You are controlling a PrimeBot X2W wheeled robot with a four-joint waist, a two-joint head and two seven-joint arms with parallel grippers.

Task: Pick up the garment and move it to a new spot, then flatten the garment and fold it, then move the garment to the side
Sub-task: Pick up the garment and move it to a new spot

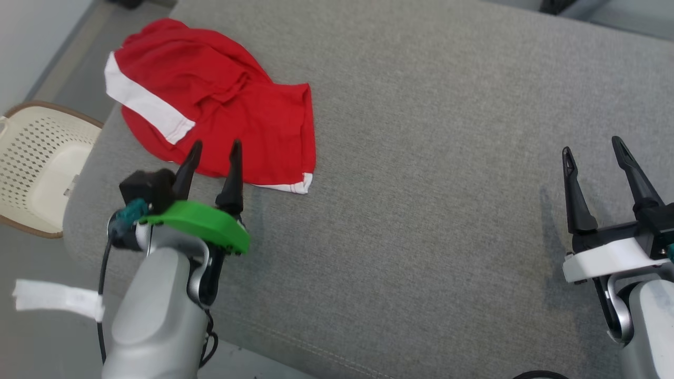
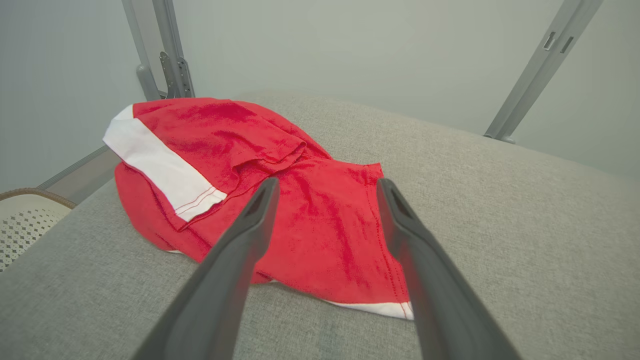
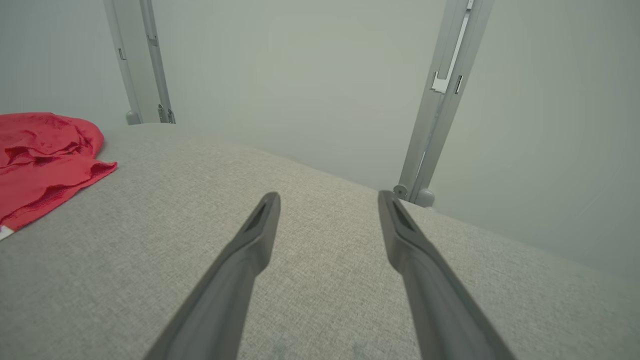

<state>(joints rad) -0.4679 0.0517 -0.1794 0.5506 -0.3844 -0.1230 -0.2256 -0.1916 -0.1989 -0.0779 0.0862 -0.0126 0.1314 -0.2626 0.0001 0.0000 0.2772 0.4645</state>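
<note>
You have one garment (image 1: pixel 221 110): red knit with white trim. It lies bunched, not flat, at the far left corner of the grey padded surface (image 1: pixel 447 158), close to its left rim. The left part is heaped and folded over, and a broad white band (image 1: pixel 142 105) crosses it diagonally. The right part lies flatter, with a narrow white hem (image 1: pixel 292 185) at your near corner.

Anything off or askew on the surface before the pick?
Just the red garment: it lies crumpled and folded over itself at the far left corner of the grey surface, its white band at or over the edge. Nothing looks spilled or damaged.
</note>
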